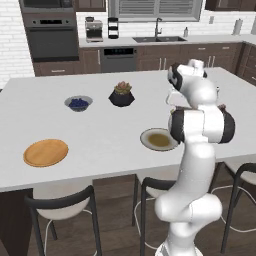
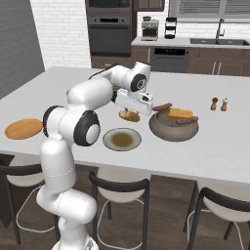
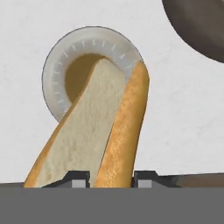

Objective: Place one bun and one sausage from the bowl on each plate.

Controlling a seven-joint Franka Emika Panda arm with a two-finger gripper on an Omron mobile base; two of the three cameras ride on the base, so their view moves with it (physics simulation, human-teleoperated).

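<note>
Bun (image 3: 94,131) is hanging from the gripper (image 3: 111,178), fingers clamping it near its middle, so both ends are sticking out below the hand. In the right base view the bun (image 2: 129,115) is sitting in the air between the bowl (image 2: 173,129) and the grey plate (image 2: 121,139), slightly behind the plate. In the hand view one tip is overlapping the brown centre of the grey plate (image 3: 57,65), with the bowl rim (image 3: 197,26) cutting in at the corner.

Risks as I'm reading them:
- Grip is near the middle only. Bun is long, so it's likely swinging or pivoting in the pads during any quick move; release could be tipping it off the rim onto the counter.
- Dropping from height is asking for a bounce or roll off the plate.
- Bowl is just beside the plate, still carrying another bun (image 2: 180,113) and two sausages (image 2: 163,106); a wide swing could be clipping them.
- Wooden plate (image 1: 46,152) is lying well apart, far along the counter (image 1: 100,135), so later trips are needing long reaches.
</note>
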